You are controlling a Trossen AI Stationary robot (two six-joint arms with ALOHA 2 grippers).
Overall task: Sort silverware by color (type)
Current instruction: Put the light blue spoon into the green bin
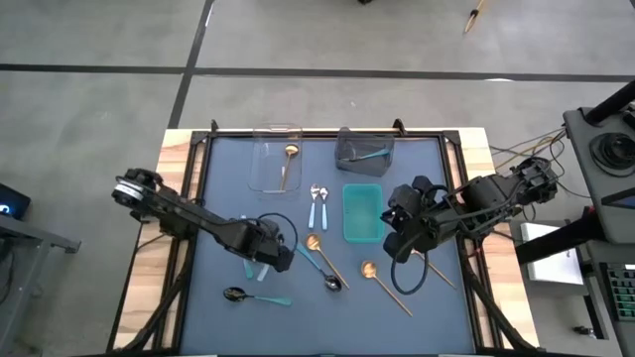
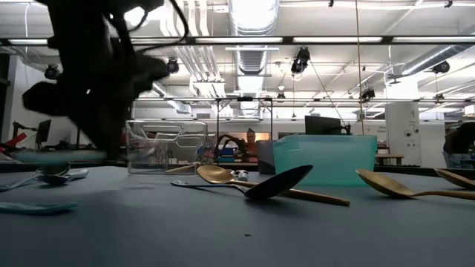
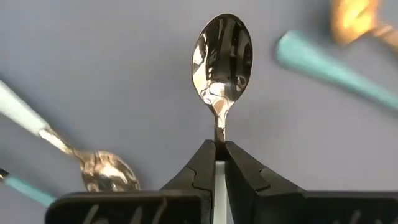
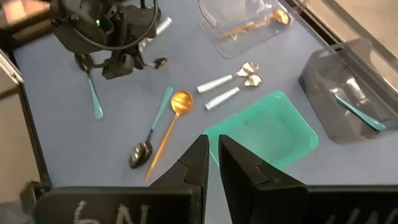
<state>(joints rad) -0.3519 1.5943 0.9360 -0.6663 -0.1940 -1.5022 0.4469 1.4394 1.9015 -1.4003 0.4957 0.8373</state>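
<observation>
Seen from above, a dark blue mat covers the desk, with small spoons scattered over its middle and near edge.

The left gripper sits low near the mat's near-left part, its jaws clenched on the neck of a silver-bowled spoon, just below the bowl where the pale handle begins. The spoon looks light, rigid and polished, so probably slippery; the narrow neck seems a fair place to pinch, though the bowl may swing if the grip is off centre.

The right gripper hovers over the mat's right part beside the teal bin, its jaws nearly together and holding nothing.

Two blue-handled spoons lie side by side at the centre. Gold spoons and a dark-bowled teal spoon lie toward the near edge, none crossing.

A clear bin and a grey bin stand along the far edge, each holding one spoon. Open mat lies between the left gripper and those bins.
</observation>
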